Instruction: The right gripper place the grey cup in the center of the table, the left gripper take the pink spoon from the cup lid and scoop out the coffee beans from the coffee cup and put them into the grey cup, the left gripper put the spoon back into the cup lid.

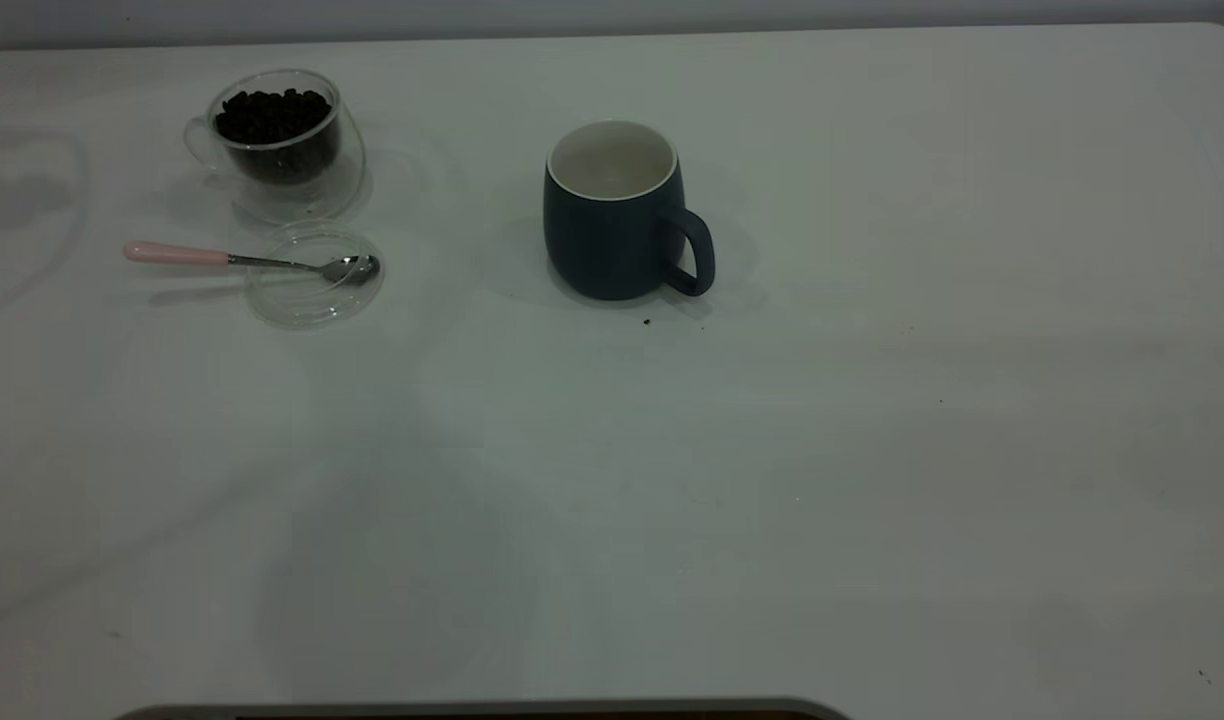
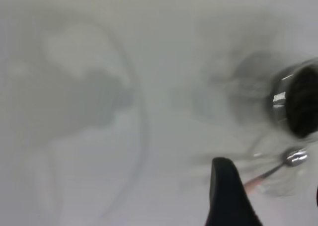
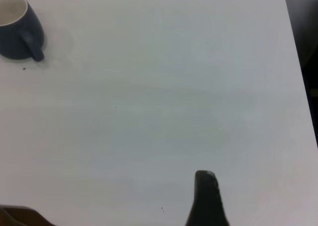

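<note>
Exterior view shows the dark blue-grey mug (image 1: 617,215) upright mid-table (image 1: 672,480), well right of the clear glass cup (image 1: 282,140) of dark coffee beans (image 1: 272,115) and the pink-handled spoon (image 1: 247,260) lying across the clear round lid (image 1: 312,295); neither gripper's jaws can be judged.

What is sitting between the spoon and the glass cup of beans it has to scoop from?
Nothing but a clear saucer. The pink spoon lies with its bowl in the cup lid, just in front of the coffee cup; only the cup's clear saucer separates lid and cup.
</note>
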You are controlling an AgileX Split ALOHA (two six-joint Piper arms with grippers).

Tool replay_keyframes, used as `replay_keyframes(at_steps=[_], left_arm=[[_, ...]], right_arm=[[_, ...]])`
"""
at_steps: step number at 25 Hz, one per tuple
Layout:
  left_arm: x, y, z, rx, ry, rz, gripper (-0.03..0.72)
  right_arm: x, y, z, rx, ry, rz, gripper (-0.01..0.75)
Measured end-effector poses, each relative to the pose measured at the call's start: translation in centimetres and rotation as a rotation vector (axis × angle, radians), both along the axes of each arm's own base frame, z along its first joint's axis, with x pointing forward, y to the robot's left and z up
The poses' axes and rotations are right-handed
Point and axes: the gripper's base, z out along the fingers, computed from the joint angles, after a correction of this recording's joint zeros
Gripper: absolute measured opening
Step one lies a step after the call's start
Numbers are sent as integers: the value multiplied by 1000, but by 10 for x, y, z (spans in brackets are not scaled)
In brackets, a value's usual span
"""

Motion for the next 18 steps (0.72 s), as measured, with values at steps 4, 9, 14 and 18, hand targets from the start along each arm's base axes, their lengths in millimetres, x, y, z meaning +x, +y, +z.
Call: replay_keyframes(at_steps=[4,9,14,18], left_arm=[[-17,-48,67,66,-99,-55,482],[-61,-117,115,105,-136,-173,482],[-123,-146,148,233,-141,-178,484],[-183,-147,167,285,-170,-153,484]], right_arm=[[0,0,0,0,0,0,591],[0,0,0,0,0,0,591],[0,0,0,0,0,0,591],[0,0,0,0,0,0,591]])
